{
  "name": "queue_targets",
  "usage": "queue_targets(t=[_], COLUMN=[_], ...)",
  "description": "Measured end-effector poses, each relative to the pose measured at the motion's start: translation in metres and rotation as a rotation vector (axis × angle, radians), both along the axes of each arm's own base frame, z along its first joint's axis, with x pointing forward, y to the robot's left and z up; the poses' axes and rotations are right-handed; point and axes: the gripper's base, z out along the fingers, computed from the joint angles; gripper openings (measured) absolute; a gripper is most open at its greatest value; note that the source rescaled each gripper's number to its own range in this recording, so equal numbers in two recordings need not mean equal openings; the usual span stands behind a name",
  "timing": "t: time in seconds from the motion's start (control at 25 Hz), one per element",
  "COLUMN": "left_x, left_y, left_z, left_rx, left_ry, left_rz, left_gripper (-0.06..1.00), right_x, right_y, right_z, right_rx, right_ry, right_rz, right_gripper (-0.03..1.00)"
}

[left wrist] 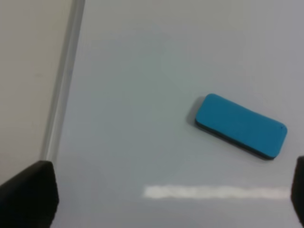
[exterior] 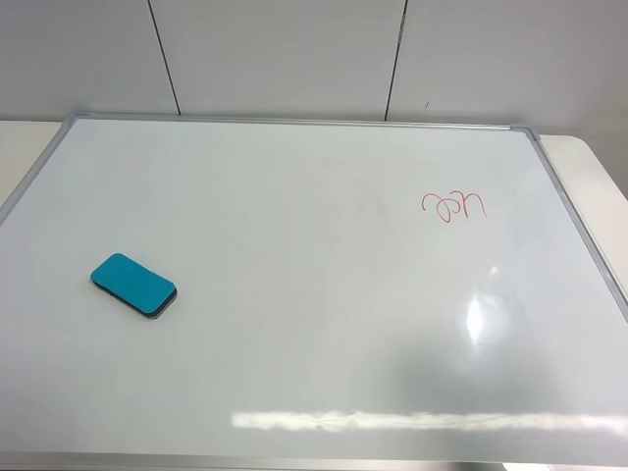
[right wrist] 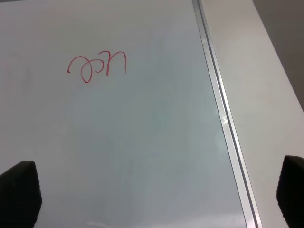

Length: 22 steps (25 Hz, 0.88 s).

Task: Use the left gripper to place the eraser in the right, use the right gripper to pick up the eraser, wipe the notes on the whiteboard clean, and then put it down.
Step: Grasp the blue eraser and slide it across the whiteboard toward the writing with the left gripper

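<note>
Left gripper, jaws wide apart and empty, above the whiteboard; teal eraser lies at lower left of the high frame, long axis upper-left to lower-right, on this arm's side.

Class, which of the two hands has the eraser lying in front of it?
The left hand: the teal eraser lies on the whiteboard just ahead of it. The right hand faces only the red notes.

Left end effector fingers cropped by edges
</note>
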Motion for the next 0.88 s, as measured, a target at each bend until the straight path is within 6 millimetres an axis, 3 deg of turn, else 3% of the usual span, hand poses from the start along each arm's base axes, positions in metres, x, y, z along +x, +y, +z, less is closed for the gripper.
queue_targets(t=[0.44,0.64,0.88], left_x=[-0.007,-0.013,0.011], left_y=[0.0,0.0,-0.006], left_z=[-0.01,-0.007,0.0], left_rx=[-0.001,-0.001,-0.074], left_ry=[0.138,0.062,0.046], left_rz=[0.002,-0.003,-0.031], left_gripper=[1.0,1.0,1.0], right_x=[0.0,0.0,0.0], right_y=[0.0,0.0,0.0], right_z=[0.0,0.0,0.0], right_rx=[0.0,0.0,0.0], right_ry=[0.0,0.0,0.0], right_rz=[0.0,0.0,0.0], right_gripper=[1.0,1.0,1.0])
